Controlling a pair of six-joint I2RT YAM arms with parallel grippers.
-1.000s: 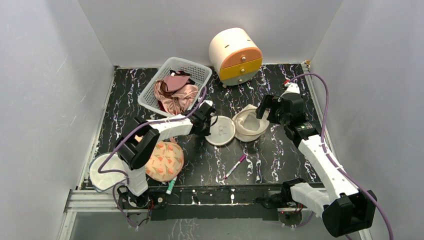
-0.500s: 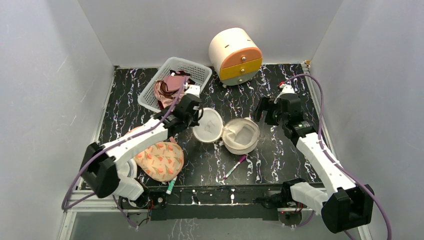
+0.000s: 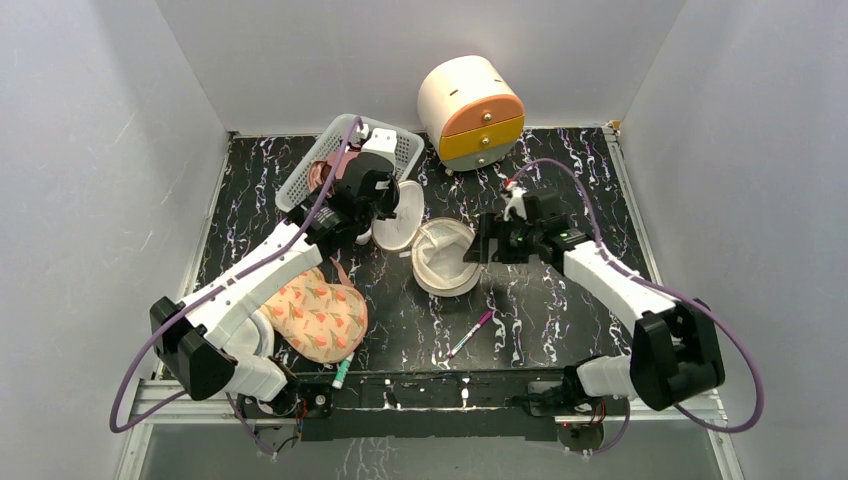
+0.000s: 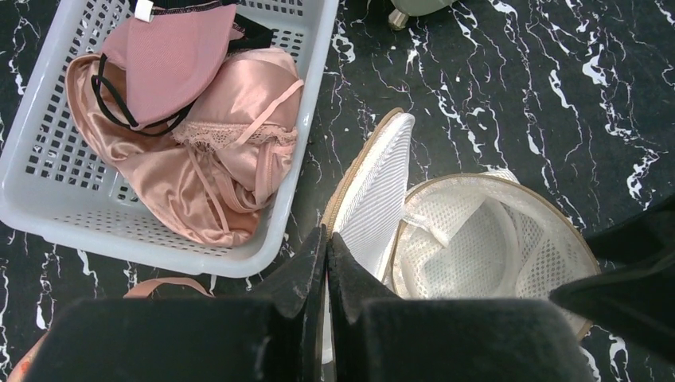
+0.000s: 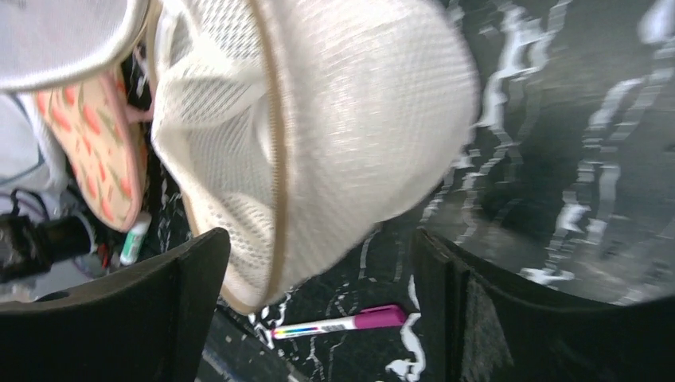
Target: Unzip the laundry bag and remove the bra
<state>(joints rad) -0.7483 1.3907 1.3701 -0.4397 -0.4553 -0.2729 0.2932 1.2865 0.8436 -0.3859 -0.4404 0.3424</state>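
The laundry bag (image 3: pixel 445 262) lies unzipped mid-table, its round lid (image 3: pixel 400 222) swung up toward the basket. My left gripper (image 3: pixel 385 205) is shut on the lid's edge. In the left wrist view my left gripper (image 4: pixel 326 239) is closed at the beige rim of the lid (image 4: pixel 374 187), and the open bag (image 4: pixel 557 239) shows white mesh folds inside. I cannot tell whether these are the bra. My right gripper (image 3: pixel 483 243) is open at the bag's right side. In the right wrist view my right gripper (image 5: pixel 318 239) straddles the bag (image 5: pixel 350 119) without closing on it.
A white lattice basket (image 3: pixel 292 195) with pink garments stands back left, near the lid. A cream drawer unit (image 3: pixel 470 112) stands at the back. A peach floral padded piece (image 3: pixel 318 318) lies front left. A magenta marker (image 3: pixel 470 333) lies in front of the bag.
My left gripper has pulled the lid up and back-left toward the basket, dragging the bag left. My right gripper has moved left to the bag's right side.
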